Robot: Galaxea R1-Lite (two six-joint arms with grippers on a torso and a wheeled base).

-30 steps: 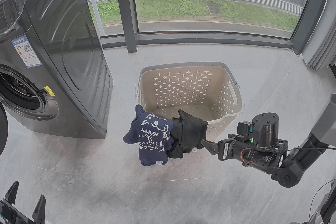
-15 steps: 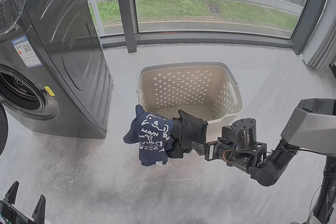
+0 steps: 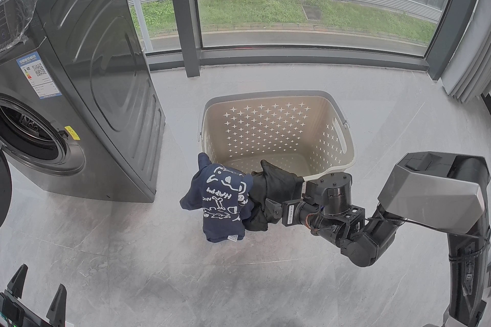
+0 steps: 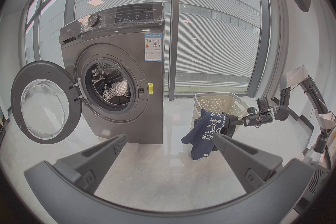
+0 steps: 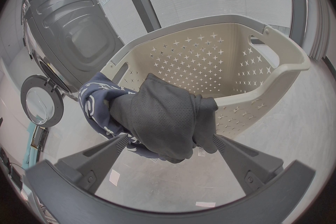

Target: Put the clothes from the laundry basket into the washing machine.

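Clothes (image 4: 206, 130) status, left to right: washing machine (image 3: 92, 88) sits ahead of the left gripper, door (image 4: 43, 102) swung open. The drum (image 4: 108, 86) has something dark low inside, can't tell if it's laundry. Next, left gripper (image 3: 41, 278) hangs low on the near side, fingers spread with nothing between them, well apart from the garments. The navy shirt (image 3: 220, 200) is draped over the near rim of the basket (image 3: 271, 129), just past the tips of the right gripper (image 3: 270, 206) on the washer side. The black garment (image 3: 279, 185) hangs on the same rim, touching the shirt, dead ahead of the right gripper. That gripper's fingers are spread wide, one on each side of the black garment's lower fold. It is pinching nothing, and I can't tell whether the tips touch cloth. The basket stands just behind the two pieces, and its floor looks bare where visible. Judgement: basket mostly cleared, these two pieces remain, neither gripped nor lifted. Step in hand looks like the grab on the black one. After that comes the carry to the drum, then the shirt.
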